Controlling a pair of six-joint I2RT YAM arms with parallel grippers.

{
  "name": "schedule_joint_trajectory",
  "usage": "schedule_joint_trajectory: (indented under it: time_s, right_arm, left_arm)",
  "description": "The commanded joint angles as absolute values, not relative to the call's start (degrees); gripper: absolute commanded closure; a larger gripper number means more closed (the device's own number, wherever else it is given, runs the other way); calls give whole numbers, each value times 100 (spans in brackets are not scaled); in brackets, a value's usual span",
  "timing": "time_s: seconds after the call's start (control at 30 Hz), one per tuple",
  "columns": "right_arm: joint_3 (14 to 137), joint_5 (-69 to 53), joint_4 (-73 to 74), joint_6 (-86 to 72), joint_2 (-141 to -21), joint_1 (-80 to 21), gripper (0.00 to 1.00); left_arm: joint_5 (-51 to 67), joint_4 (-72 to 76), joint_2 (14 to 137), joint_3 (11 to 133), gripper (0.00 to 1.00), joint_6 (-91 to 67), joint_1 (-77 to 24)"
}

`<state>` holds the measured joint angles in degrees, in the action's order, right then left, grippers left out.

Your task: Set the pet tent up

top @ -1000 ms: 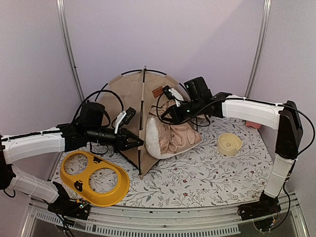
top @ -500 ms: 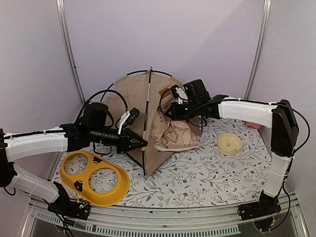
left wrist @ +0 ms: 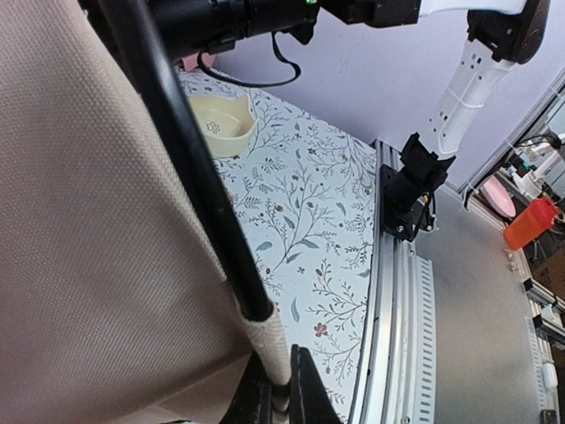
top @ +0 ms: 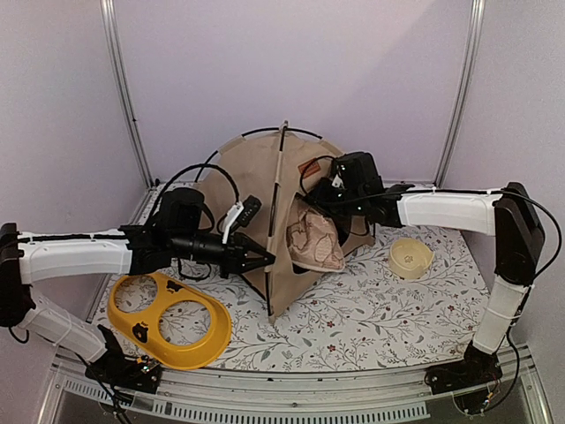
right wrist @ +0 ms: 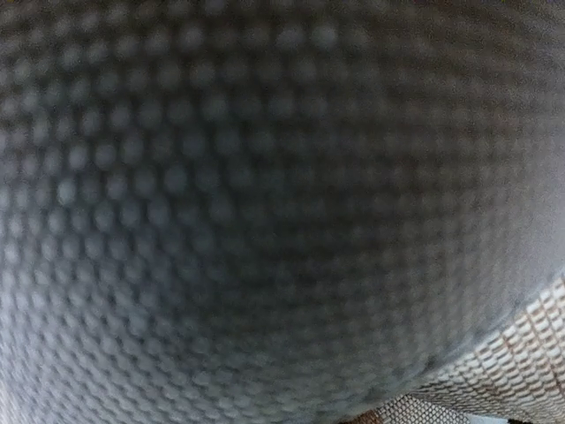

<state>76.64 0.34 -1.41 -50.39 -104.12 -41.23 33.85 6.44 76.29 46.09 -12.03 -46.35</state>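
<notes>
Beige canvas pet tent [top: 247, 181] with thin black poles stands mid-table on a floral mat [top: 371, 309]. The left gripper [top: 267, 260] clamps its front pole; the right gripper [top: 329, 191], jaws together, presses against its canvas.

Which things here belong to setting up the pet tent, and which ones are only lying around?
Belong to the job: beige canvas pet tent with thin black poles; left pincer, shut on its front pole; right pincer, at its cloth.
Lying about: yellow two-hole plastic tray; small cream bowl; patterned cushion.
</notes>
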Motion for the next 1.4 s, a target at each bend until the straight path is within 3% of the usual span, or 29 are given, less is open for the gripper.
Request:
schedule_joint_trajectory:
  time_s: [0.0,0.07,0.23,0.37,0.47,0.57,0.7,1.07,1.1,1.23,1.27,1.37]
  right_arm:
    - [7898,992,-694,-6063,-10325,-4069,92]
    - [7737,1196,-933,-6039,-10293,-4192,83]
    - [7316,362,-1422,-5630,-10353,-4258,49]
    - [6835,258,-1195,-4726,-9751,-4376,14]
    - [6489,316,-692,-4062,-9281,-4383,2]
    - [6459,379,17,-3403,-8984,-4401,0]
    - [6354,302,632,-2914,-8616,-4488,3]
    - [5765,-492,794,-3079,-8918,-4912,32]
    - [5806,-635,667,-3090,-9004,-4905,37]
    - [6342,-1122,153,-3211,-9642,-4908,94]
    - [6576,-1253,88,-3220,-9849,-4900,100]
    - [7277,-1439,-196,-3238,-10419,-4896,100]
  left_arm:
    - [3738,969,7688,4641,100,-1090,-4921]
    - [3466,1072,7695,4617,100,-1143,-4930]
    - [2415,1253,7615,4504,100,-1374,-4894]
    - [1744,1344,7488,4375,100,-1645,-4823]
    - [1364,1515,7322,4202,100,-1900,-4739]
    - [1355,1614,7298,4153,100,-1959,-4723]
    - [1294,1619,7378,4177,100,-2033,-4724]
    - [1712,1656,7567,4291,100,-1998,-4752]
    - [1770,1664,7594,4301,100,-1977,-4758]
    - [2323,1817,7698,4322,100,-1896,-4793]
    - [2451,1860,7750,4332,100,-1872,-4817]
    - [2818,1973,7841,4386,100,-1833,-4863]
